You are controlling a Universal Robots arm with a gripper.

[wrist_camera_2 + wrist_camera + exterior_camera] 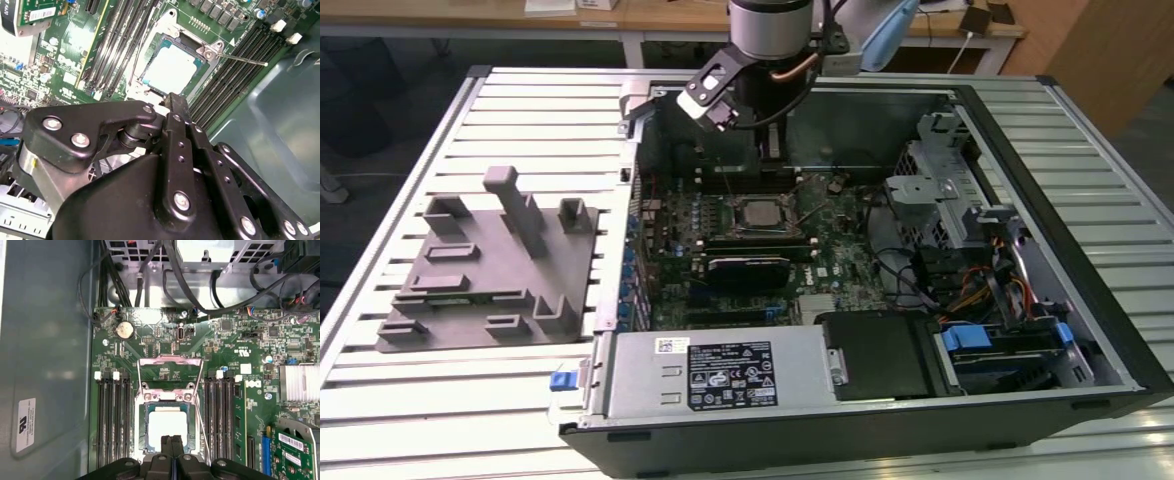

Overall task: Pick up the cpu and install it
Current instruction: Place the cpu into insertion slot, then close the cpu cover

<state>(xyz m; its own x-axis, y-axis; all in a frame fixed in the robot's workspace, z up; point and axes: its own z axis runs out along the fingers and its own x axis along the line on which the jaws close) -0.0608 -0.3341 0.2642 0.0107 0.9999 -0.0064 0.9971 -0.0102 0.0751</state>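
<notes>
The cpu (758, 212) (172, 67) (167, 426), a pale silver square, lies flat in the motherboard socket. The socket's metal load plate (170, 365) is swung open, and its thin lever (245, 59) sticks out to one side. My gripper (767, 150) (176, 100) (172, 441) hangs inside the computer case just above the edge of the cpu. Its two black fingers are pressed together with nothing between them. The fingertips overlap the cpu's near edge in the first wrist view; I cannot tell whether they touch it.
A grey moulded tray (480, 270) lies on the slatted table at the exterior view's left. Inside the open case are memory slots (112, 420), an expansion card (747, 268), a power supply (720, 375), a drive cage (947, 200) and loose cables (200, 295).
</notes>
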